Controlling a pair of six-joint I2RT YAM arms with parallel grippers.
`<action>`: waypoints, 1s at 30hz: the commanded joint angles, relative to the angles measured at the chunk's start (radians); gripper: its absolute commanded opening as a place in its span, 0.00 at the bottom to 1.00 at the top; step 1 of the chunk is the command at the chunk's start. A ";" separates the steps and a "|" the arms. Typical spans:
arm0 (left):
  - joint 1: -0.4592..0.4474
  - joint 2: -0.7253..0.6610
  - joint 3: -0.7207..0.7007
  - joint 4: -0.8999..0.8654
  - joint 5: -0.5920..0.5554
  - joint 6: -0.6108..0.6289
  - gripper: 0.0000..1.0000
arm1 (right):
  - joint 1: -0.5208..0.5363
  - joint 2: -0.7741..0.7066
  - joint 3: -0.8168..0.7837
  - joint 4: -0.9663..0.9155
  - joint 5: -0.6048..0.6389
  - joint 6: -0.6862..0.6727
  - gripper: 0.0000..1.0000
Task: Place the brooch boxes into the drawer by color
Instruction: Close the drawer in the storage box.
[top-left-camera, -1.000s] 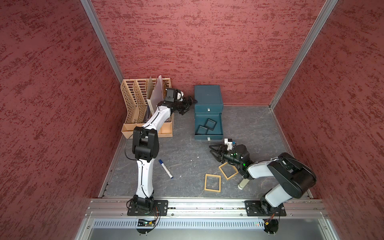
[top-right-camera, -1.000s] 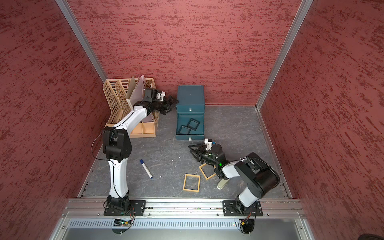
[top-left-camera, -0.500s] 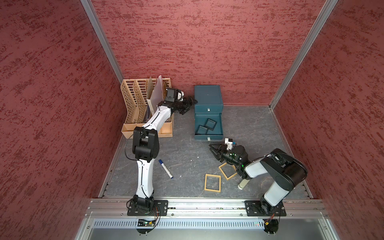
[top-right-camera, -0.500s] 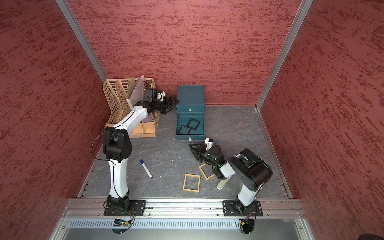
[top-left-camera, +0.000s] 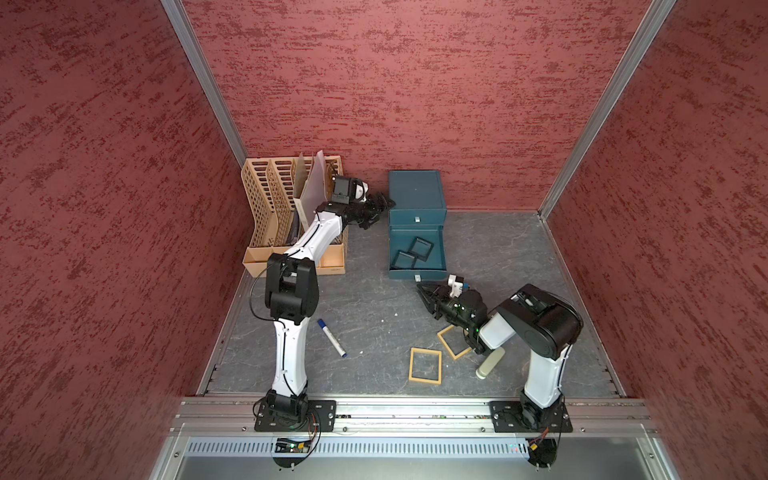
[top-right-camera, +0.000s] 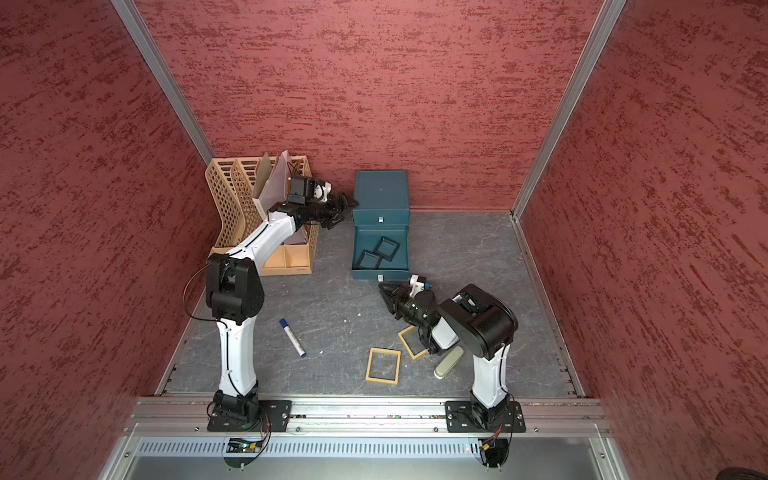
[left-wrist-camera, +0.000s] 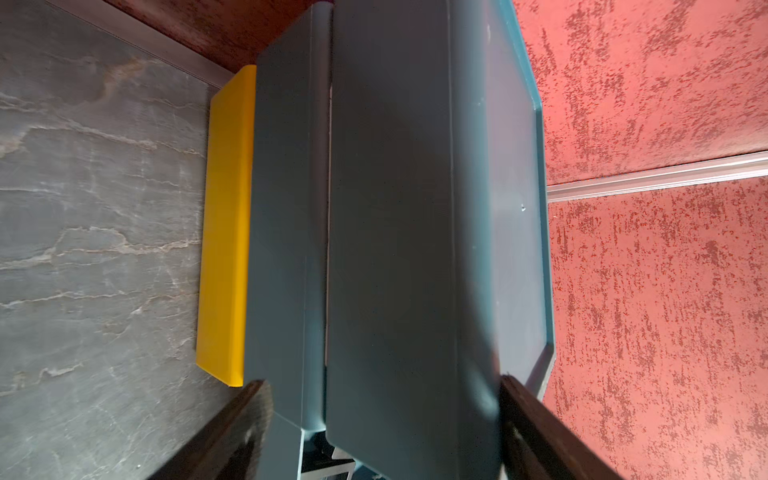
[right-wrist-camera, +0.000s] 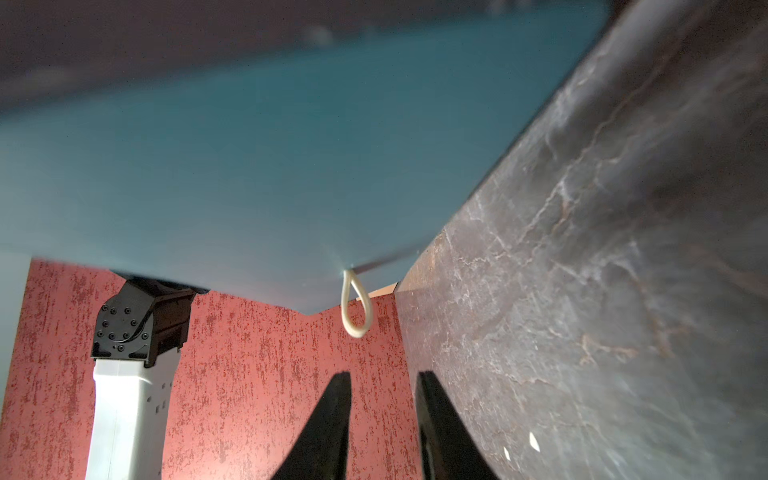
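Note:
The drawer (top-left-camera: 417, 191) is a teal chest at the back wall, its lowest drawer (top-left-camera: 417, 275) pulled out. Two black brooch boxes (top-left-camera: 414, 243) lie inside it. Two tan-yellow brooch boxes lie on the floor: one flat (top-left-camera: 424, 350), one (top-left-camera: 446, 345) partly under my right arm. My right gripper (top-left-camera: 419, 286) (right-wrist-camera: 382, 374) lies low just in front of the pulled-out drawer. Its jaws are narrow but open and empty, pointing at the silver pull (right-wrist-camera: 354, 305). My left gripper (top-left-camera: 380, 203) (left-wrist-camera: 384, 399) is open wide, its jaws straddling the chest's (left-wrist-camera: 395, 208) left side.
A tan slotted file rack (top-left-camera: 274, 199) stands at the back left, beside my left arm. A blue-capped marker (top-left-camera: 331, 337) lies on the floor mid-left. A pale green cylinder (top-left-camera: 490, 362) lies under my right arm. A yellow block (left-wrist-camera: 226, 228) sits against the chest.
My right gripper's jaws have narrowed, and its arm has folded in closer to the drawer front. The left arm has not moved.

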 joint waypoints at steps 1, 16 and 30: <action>-0.005 0.009 -0.011 -0.070 -0.044 0.025 0.87 | 0.006 0.010 0.030 0.057 0.034 0.001 0.31; -0.007 0.005 -0.010 -0.078 -0.047 0.029 0.87 | -0.003 0.056 0.085 0.048 0.062 -0.002 0.21; -0.008 0.009 -0.010 -0.081 -0.052 0.029 0.86 | -0.003 0.045 0.098 0.027 0.095 -0.002 0.00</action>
